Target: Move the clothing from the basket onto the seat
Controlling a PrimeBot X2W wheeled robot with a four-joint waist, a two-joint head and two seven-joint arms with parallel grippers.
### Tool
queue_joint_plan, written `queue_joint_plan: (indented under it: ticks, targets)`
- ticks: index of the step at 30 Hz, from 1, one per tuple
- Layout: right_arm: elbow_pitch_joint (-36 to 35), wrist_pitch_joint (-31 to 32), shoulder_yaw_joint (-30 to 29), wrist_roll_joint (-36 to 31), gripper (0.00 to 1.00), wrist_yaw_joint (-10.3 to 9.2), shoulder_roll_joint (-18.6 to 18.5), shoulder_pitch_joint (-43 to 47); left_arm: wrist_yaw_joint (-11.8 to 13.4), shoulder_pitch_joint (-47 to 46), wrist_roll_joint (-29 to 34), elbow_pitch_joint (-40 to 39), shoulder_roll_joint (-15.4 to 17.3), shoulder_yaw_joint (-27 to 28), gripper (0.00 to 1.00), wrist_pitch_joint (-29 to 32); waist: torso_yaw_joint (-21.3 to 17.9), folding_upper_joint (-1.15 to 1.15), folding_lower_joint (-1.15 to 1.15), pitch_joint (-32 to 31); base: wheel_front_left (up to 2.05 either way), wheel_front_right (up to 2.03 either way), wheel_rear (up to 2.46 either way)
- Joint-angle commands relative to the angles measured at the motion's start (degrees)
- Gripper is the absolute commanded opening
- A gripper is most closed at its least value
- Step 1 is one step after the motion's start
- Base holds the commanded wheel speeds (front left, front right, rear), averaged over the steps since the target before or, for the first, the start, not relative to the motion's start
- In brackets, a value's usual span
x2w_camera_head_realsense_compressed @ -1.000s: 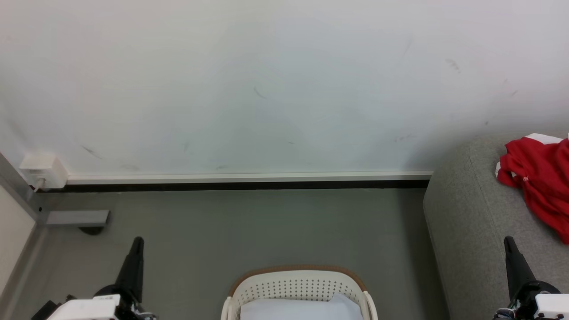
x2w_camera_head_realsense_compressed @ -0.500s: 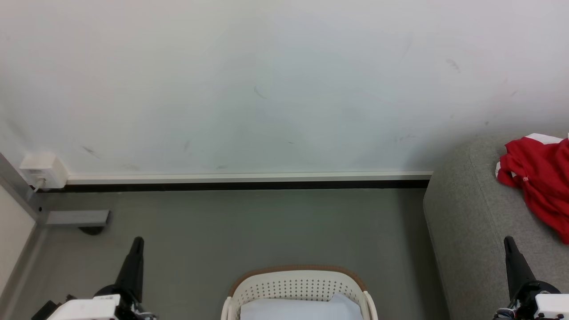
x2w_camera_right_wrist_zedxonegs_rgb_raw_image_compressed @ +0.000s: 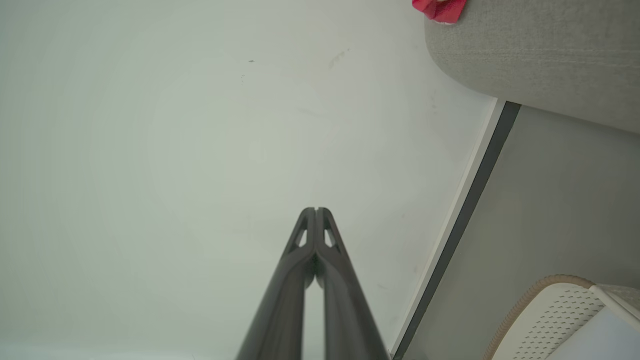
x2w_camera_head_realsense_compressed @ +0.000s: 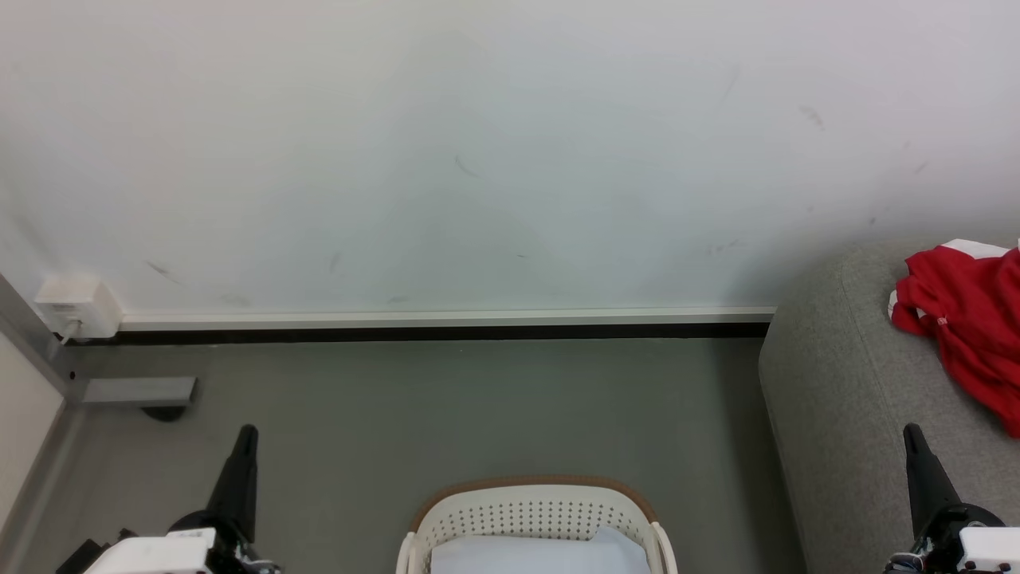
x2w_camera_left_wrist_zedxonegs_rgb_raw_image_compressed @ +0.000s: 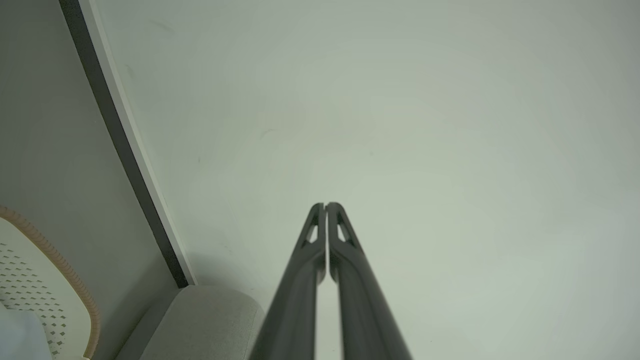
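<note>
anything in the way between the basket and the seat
Nothing visible does. Bare grey floor lies between the basket and the seat to its right. Red clothing already lies on the seat further right, leaving its near edge free.

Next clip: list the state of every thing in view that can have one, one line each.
left gripper: shut, holding nothing.
right gripper: shut, holding nothing.
red clothing: crumpled, lying on the seat.
seat: bears the clothing near its edge.
basket: upright on the floor, a pale item inside.
</note>
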Motion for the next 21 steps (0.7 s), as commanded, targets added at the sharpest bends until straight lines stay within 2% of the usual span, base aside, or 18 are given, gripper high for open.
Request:
queue_joint_plan:
  ticks: [1, 21]
  targets:
    - [-0.23, 0.16, -0.18, 0.10, 0.00, -0.13, -0.42, -0.71, -0.37, -0.41, -0.76, -0.15, 0.11, 0.15, 0.00, 0.22, 0.00, 0.00, 0.00, 0.00, 0.00, 0.00, 0.00]
    - [-0.23, 0.16, -0.18, 0.10, 0.00, -0.13, -0.41, -0.71, -0.37, -0.41, -0.77, -0.16, 0.11, 0.14, 0.00, 0.22, 0.00, 0.00, 0.00, 0.00, 0.00, 0.00, 0.00]
